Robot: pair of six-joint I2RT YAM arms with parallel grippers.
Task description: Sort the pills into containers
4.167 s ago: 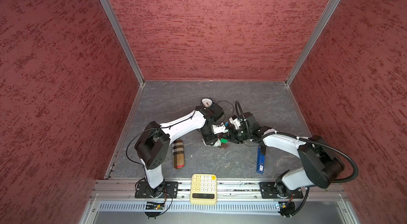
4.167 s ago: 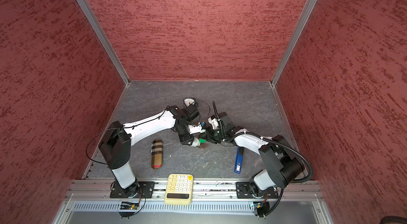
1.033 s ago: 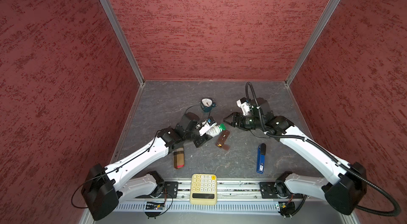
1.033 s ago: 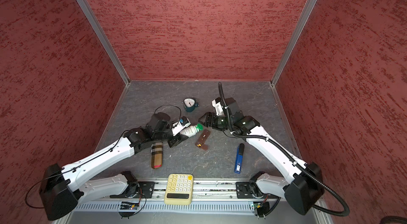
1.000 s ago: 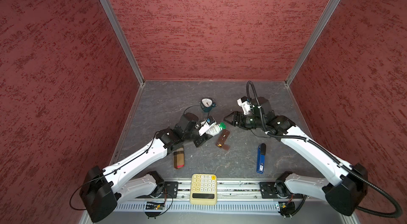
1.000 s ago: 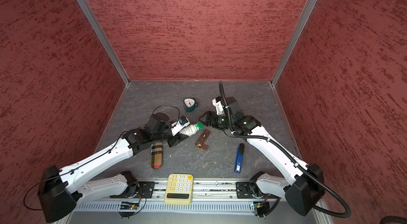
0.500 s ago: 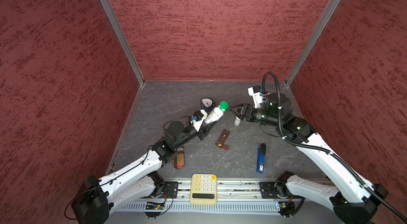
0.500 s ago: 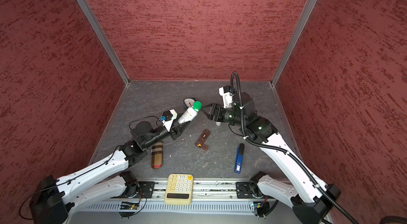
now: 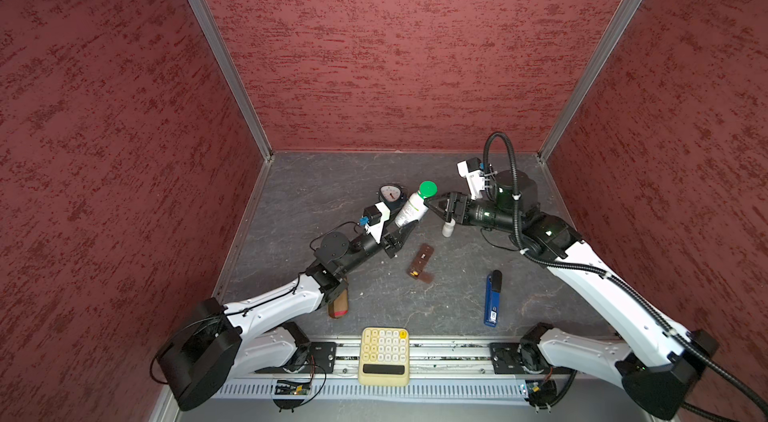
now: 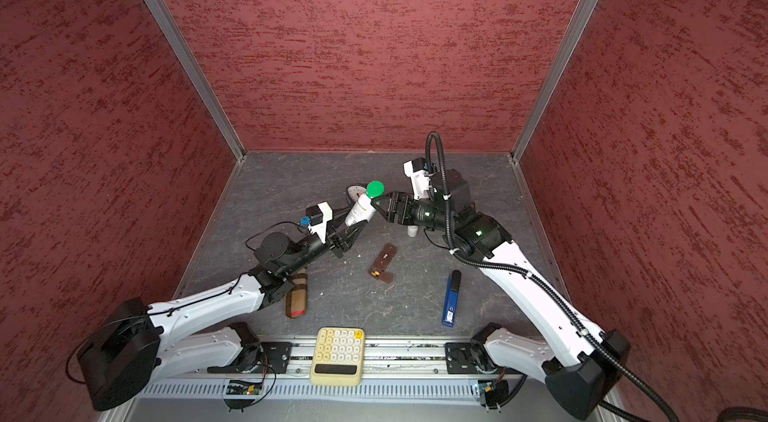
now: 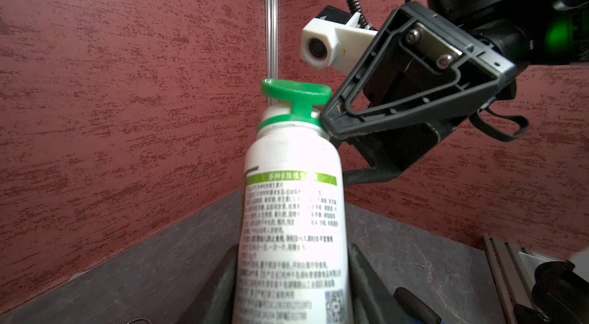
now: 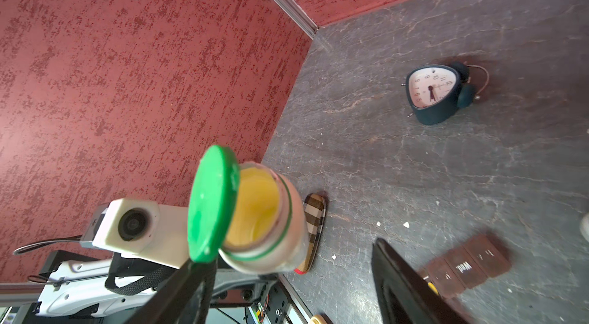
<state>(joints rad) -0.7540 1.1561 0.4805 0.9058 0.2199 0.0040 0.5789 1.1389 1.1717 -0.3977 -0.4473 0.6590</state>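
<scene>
Grey desk point(image 9: 332, 187) enclosed by red walls. The left hand point(image 9: 400, 235) is clenched around the base of a white bottle point(image 9: 411, 208), held tilted above the desk with its green cap point(image 9: 428, 188) hinged open. The right hand point(image 9: 436, 206) is released, jaws spread, with one fingertip point(image 11: 331, 115) against the bottle's neck. The brown containers point(image 9: 420, 260) lie on the desk between the arms. Tiny white pills point(image 12: 406, 225) lie loose near them.

a lab test booth: red textured walls point(image 9: 395, 46), aluminium mounting rail point(image 9: 449, 357).

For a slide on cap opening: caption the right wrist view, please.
Close-up: white bottle with its green cap flipped open; alarm clock and brown pill box on the grey floor behind.
</scene>
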